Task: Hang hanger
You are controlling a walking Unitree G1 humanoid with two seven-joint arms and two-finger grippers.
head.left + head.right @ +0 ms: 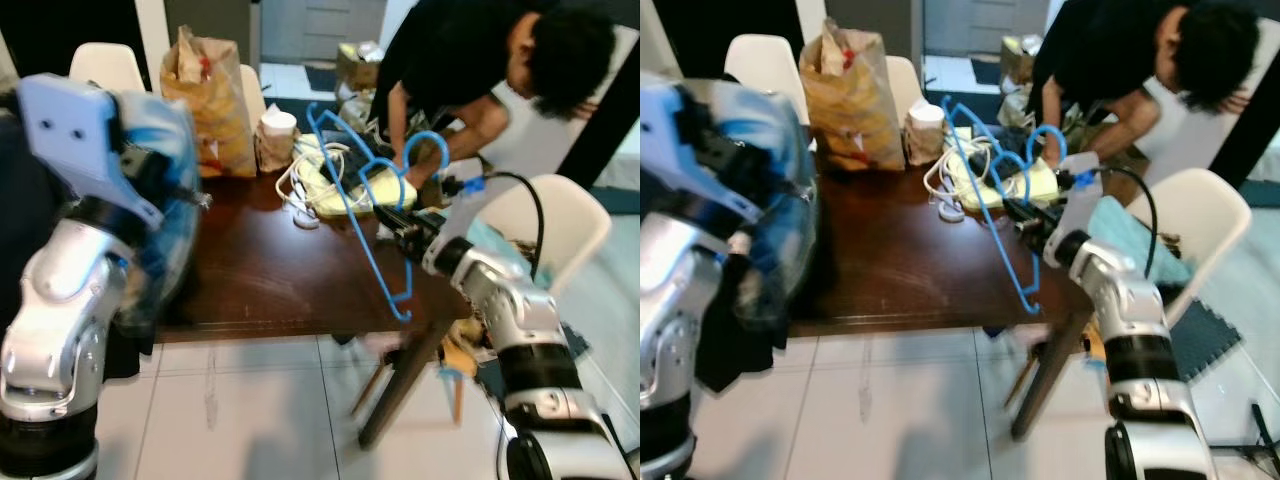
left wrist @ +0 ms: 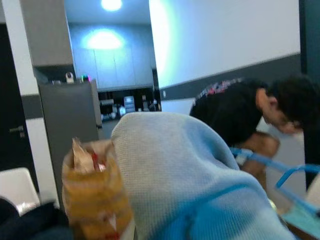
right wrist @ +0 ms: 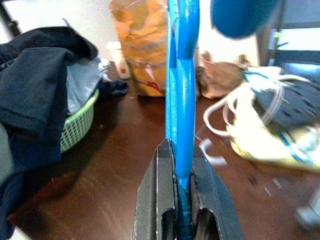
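Dark wood table fills the middle of the room, cluttered along its far side. Over its right edge the right gripper pinches a blue hanger, long bar slanting down toward me, hook up and far. It's thin plastic. The left gripper carries pale blue cloth, grip unclear. A person bends behind.

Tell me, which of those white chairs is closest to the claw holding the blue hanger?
The white chair at the table's right end, beside the right claw clamped on the blue hanger. The other white chairs stand behind the table, near the paper bag.
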